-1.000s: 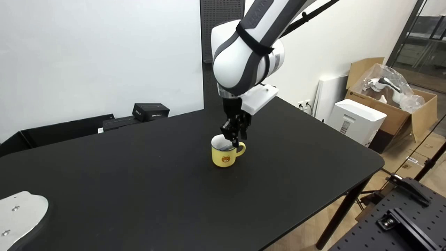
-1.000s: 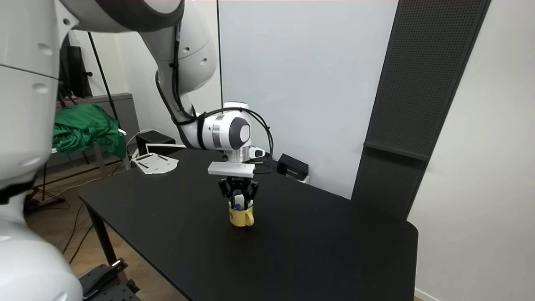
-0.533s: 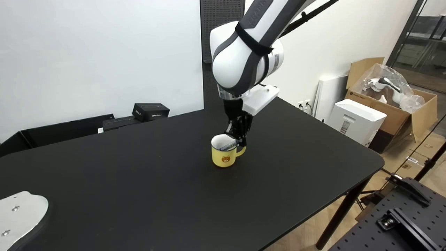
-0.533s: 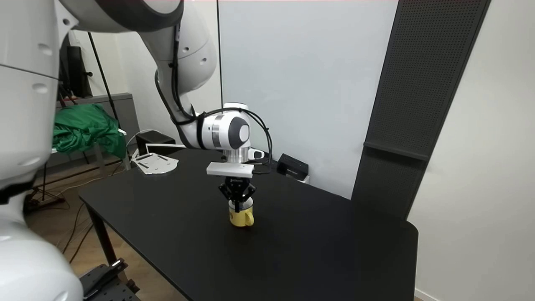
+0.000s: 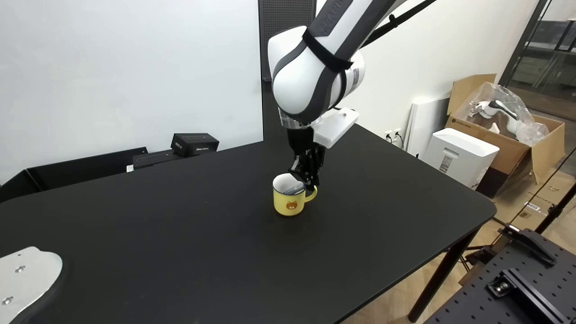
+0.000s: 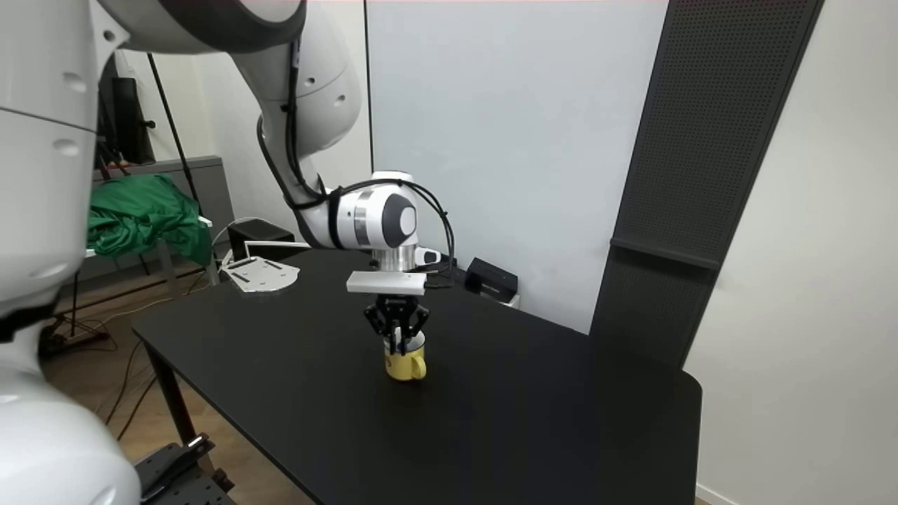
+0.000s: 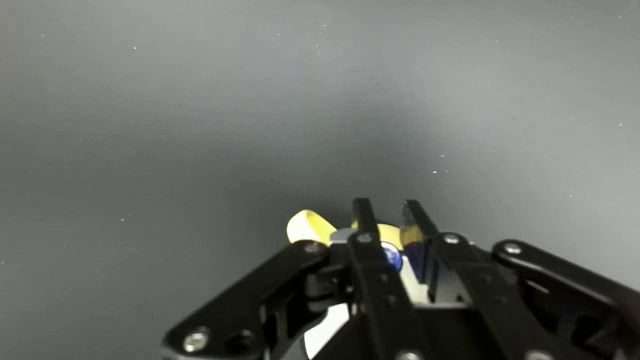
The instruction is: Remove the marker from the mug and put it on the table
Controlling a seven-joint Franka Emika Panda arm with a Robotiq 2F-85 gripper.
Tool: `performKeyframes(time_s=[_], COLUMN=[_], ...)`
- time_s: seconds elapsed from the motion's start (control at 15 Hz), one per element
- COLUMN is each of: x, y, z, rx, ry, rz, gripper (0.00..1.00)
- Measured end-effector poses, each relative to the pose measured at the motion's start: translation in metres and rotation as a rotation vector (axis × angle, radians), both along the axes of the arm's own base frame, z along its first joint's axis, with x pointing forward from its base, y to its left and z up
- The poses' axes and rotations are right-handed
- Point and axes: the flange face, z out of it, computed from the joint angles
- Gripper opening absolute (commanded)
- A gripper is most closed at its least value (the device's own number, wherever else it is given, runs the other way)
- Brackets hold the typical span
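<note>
At far left in an exterior view shows a silver plate (image 5: 29, 281); rightward, on the matte black table (image 5: 180, 252), stands an upright yellow mug (image 5: 288, 205), the blue-ended marker (image 5: 294, 189) slanting inside it toward the handle. At that side hangs the Robotiq gripper (image 7: 388, 207), its fingers (image 7: 366, 217) slightly apart; the wrist view shows the marker's blue end in their gap, contact unclear. Farther right, past the table, is a cardboard box (image 5: 515, 155).
</note>
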Motion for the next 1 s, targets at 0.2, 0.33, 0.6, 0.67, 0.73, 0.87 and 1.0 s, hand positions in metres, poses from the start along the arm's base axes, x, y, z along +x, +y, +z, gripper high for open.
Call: performKeyframes(time_s=[0.2,0.33,0.6,0.67,0.73,0.87,1.0], x=[0.001,0.002,0.005,0.006,0.007,0.009,0.01], y=[0.003,0.004,0.007,0.007,0.008,0.009,0.01], z=[0.002,0.003,0.007,0.008,0.01,0.011,0.012], rx=[-0.007,-0.011,-0.02,-0.022,-0.023,-0.022,-0.023], ry=[-0.005,-0.006,-0.003,-0.002,-0.001,0.002,0.008], rz=[0.041,0.066,0.122,0.133,0.142,0.158,0.169], gripper=[0.73,0.87,1.0,1.0,1.0,0.98,0.74])
